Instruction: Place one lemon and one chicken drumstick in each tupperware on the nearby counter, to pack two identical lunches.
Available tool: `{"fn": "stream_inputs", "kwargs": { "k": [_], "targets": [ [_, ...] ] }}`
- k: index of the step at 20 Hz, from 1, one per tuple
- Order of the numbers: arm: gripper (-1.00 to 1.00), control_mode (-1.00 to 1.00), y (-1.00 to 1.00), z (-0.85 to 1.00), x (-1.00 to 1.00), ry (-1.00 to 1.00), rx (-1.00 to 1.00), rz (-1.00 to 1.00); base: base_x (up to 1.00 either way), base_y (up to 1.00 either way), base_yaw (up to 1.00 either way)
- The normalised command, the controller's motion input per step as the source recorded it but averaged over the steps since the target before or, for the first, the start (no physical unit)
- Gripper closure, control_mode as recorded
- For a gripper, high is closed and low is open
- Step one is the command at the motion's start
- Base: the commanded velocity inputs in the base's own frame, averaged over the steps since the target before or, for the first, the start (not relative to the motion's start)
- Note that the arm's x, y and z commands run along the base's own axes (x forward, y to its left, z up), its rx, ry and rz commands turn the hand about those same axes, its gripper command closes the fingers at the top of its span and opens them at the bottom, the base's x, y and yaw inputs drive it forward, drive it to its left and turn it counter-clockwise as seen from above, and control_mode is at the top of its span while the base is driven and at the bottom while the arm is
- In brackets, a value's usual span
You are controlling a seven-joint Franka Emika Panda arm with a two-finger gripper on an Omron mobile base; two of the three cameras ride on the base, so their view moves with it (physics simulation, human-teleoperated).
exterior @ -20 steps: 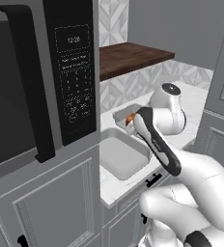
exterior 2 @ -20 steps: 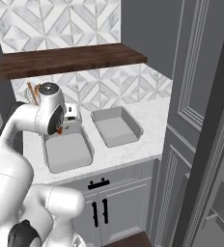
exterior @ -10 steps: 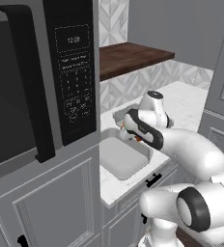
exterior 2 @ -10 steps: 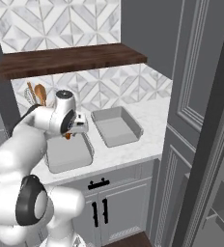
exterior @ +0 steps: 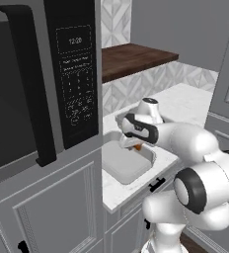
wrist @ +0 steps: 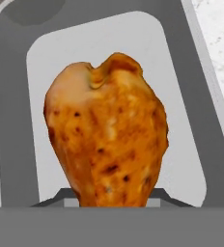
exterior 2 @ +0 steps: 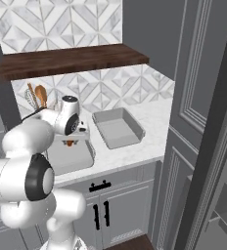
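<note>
Here, the gripper (exterior: 134,144) grips a drumstick (wrist: 106,132), jaws closed on its narrow end, and hangs just over the near tray (exterior: 120,167), above the end farther from the base. Nearest the hand camera, the drumstick is a fat, golden-brown lump, orange at the edges with dark roasted flecks, paler across the upper left, with a notch in its broad top; its thin end drops between the finger tips at the bottom of that view. Right behind it lies the near tray's flat pale floor (wrist: 181,144), with grey sloping walls and rounded corners all round; the meat is above it, whether touching cannot be told. In the base views only a small orange bit of the drumstick (exterior 2: 69,142) shows under the white hand. Nothing lies between it and the tray floor. To the gripper's left in the left base view stands a tall dark panel (exterior: 76,74) with a keypad and clock display, with a long black handle (exterior: 30,84) further left, close beside the tray. Beyond the gripper to its right sits the second tray (exterior 2: 117,128), same light grey, on the white veined counter (exterior 2: 149,114). Behind the hand, by the patterned wall, wooden utensils (exterior 2: 38,95) stand upright. Above them runs a dark wooden shelf (exterior 2: 71,58).
</note>
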Motion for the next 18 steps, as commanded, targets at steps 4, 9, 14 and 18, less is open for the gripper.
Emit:
{"fn": "stream_inputs", "kwargs": {
  "k": [4,9,14,18],
  "targets": [
    [1.0,-1.0,0.07,-0.28,0.28,0.0,0.0,0.0,0.0,0.0,0.0],
    [1.0,-1.0,0.32,-0.15,0.35,0.0,0.0,0.0,0.0,0.0,0.0],
    [-1.0,-1.0,0.2,-0.21,0.2,0.0,0.0,0.0,0.0,0.0,0.0],
    [-1.0,-1.0,0.01,-0.04,0.11,0.0,0.0,0.0,0.0,0.0,0.0]
  ]
}}
